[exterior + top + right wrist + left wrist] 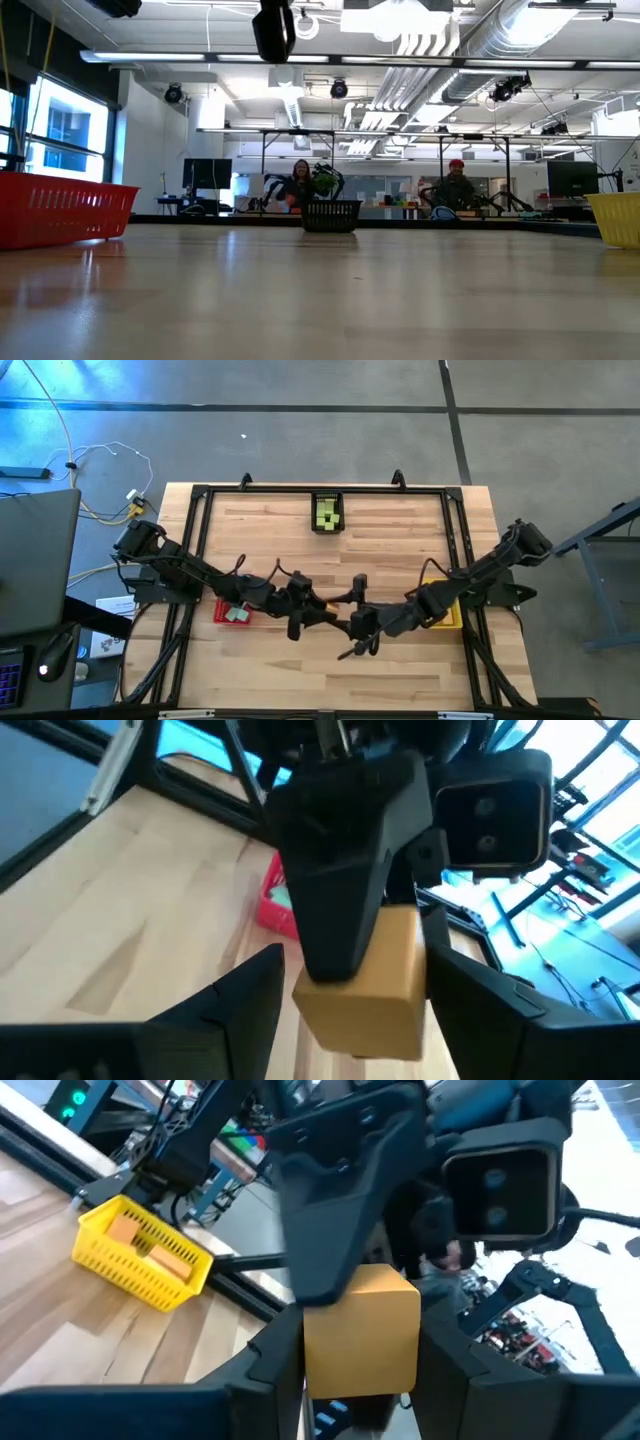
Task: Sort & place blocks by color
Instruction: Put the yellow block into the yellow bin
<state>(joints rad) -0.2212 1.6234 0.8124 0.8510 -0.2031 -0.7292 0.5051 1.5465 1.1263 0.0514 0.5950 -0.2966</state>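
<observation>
An orange block (365,1335) hangs in the air over the middle of the table, where my two grippers meet. My left gripper (360,1380) reaches in from the table's left and my right gripper (360,1020) from the right, the left shut on this block (375,995) and the right still open around it. In the high view they come together at the left gripper (312,607) and the right gripper (348,622). More orange blocks lie in the yellow bin (140,1260), lime green ones in the black bin (328,513), and mint-teal ones in the red bin (235,613). My left gripper pinches the orange block between its two fingers, on opposite side faces (315,1350). It comes in roughly level from the table's left, and the block is lifted clear of the table. My right gripper is open around the same block, coming in from the table's right. One of its fingers (335,1210) lies flat over the block's face in the left wrist view. The left gripper's finger (345,870) crosses the block in the right wrist view.
The red bin (60,205) stands at the table's left, the yellow bin (620,220) at its right under the right arm, and the black bin (331,215) at the far edge. A black frame rail runs around the table. People sit in the room beyond.
</observation>
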